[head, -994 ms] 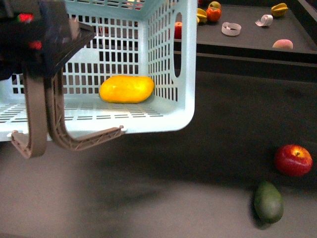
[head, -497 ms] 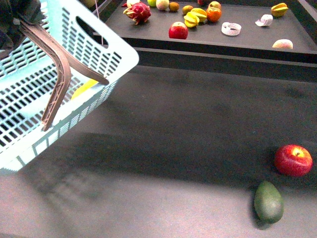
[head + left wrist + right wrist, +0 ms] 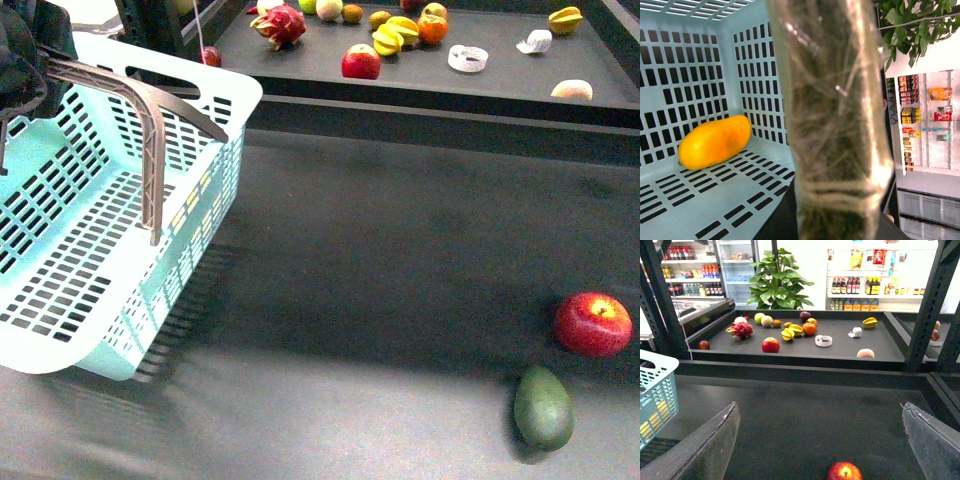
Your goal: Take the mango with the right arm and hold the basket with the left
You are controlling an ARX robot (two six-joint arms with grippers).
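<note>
The pale turquoise basket (image 3: 95,250) hangs tilted at the left of the front view, my left gripper's grey-brown fingers (image 3: 150,150) swung across its open top. My left gripper (image 3: 22,60) is shut on the basket at its right-hand rim. In the left wrist view a translucent finger (image 3: 835,100) fills the middle, and the yellow-orange mango (image 3: 715,142) lies on the basket's slotted floor (image 3: 740,200) against a wall. Only yellow glints of the mango show through the basket's wall slots in the front view. My right gripper (image 3: 820,445) is open and holds nothing above the dark table.
A red apple (image 3: 593,324) and a dark green fruit (image 3: 543,406) lie at the table's right front; the apple (image 3: 844,472) sits just below my right gripper's gap. A raised back shelf (image 3: 500,85) holds several fruits. The basket's corner (image 3: 657,390) shows in the right wrist view.
The basket has swung from close in front of the camera to the left and lower, tipping over. The mango, plain to see before, is now behind the wall.
</note>
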